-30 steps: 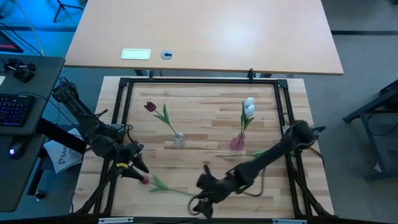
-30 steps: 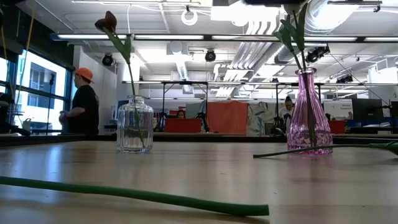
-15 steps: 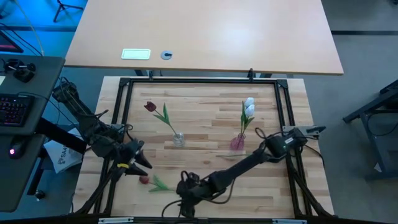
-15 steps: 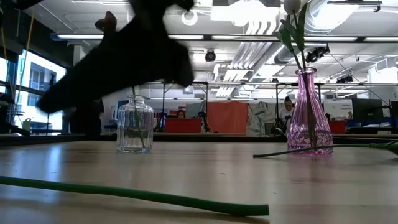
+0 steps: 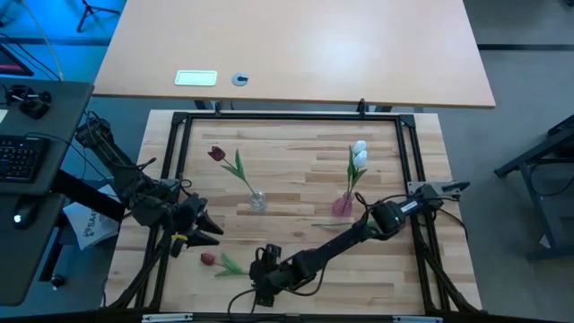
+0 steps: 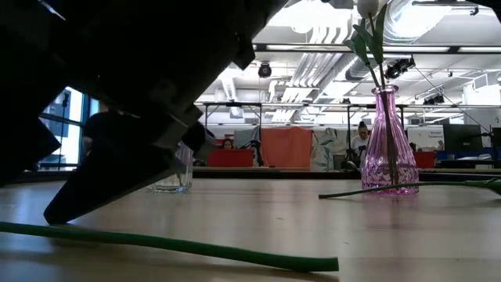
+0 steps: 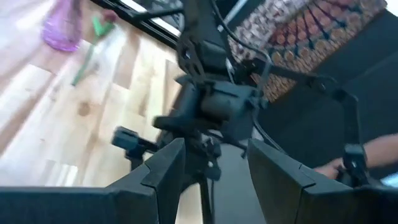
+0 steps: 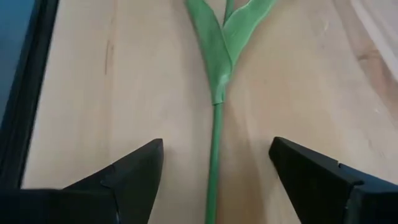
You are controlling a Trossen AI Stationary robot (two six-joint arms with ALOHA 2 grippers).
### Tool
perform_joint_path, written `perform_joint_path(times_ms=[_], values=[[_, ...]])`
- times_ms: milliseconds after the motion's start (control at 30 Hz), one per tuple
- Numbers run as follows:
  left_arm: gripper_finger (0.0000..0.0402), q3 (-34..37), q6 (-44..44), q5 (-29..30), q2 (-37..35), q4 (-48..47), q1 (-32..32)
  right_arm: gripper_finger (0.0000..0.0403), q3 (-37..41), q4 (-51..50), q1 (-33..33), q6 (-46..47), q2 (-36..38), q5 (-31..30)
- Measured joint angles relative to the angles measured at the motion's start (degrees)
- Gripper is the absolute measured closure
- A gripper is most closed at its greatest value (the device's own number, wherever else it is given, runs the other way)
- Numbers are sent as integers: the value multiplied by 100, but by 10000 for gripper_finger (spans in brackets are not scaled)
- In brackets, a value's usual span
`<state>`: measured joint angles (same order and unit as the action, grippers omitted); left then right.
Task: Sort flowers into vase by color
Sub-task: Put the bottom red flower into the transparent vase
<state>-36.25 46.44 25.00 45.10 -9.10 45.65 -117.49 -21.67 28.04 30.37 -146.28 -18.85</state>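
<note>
Lowered since earlier, right pincer [image 8: 214,180] (open, empty) straddles stem [image 8: 214,155], hiding its end.

Even, bright overhead light on the tabletop [image 5: 305,170]; blue glow at the left; ceiling lamps [image 6: 407,48] glare; the left wrist view is motion-blurred

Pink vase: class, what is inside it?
The pink vase holds two white tulips, their green stems running down its neck. The stem ends are hard to see through the tinted glass.
</note>
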Motion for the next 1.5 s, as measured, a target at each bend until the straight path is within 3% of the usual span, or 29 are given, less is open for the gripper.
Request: perform_joint_path(times_ms=[167, 267, 367, 433, 600, 933, 1500], values=[[241, 0, 283, 506, -2, 9, 0, 166, -2, -53, 31, -194, -81, -240], [241, 0, 426, 540, -2, 48, -2, 245, -7, -190, 52, -173, -82, -296], [241, 0, 486, 541, 0, 136, -2, 348, -9, -330, 90, -217, -59, -215], [241, 0, 412, 542, -2, 292, -2, 387, -7, -413, 93, -239, -28, -57], [241, 0, -64, 566, -7, 880, -3, 396, 23, -993, 131, -361, 232, 223], [241, 0, -1154, 686, -17, 1925, -2, 401, 39, -3928, 391, -929, 1051, 112], [241, 0, -2761, 667, -17, 3529, 2, 402, 35, -4616, 1409, 781, 1514, 108]])
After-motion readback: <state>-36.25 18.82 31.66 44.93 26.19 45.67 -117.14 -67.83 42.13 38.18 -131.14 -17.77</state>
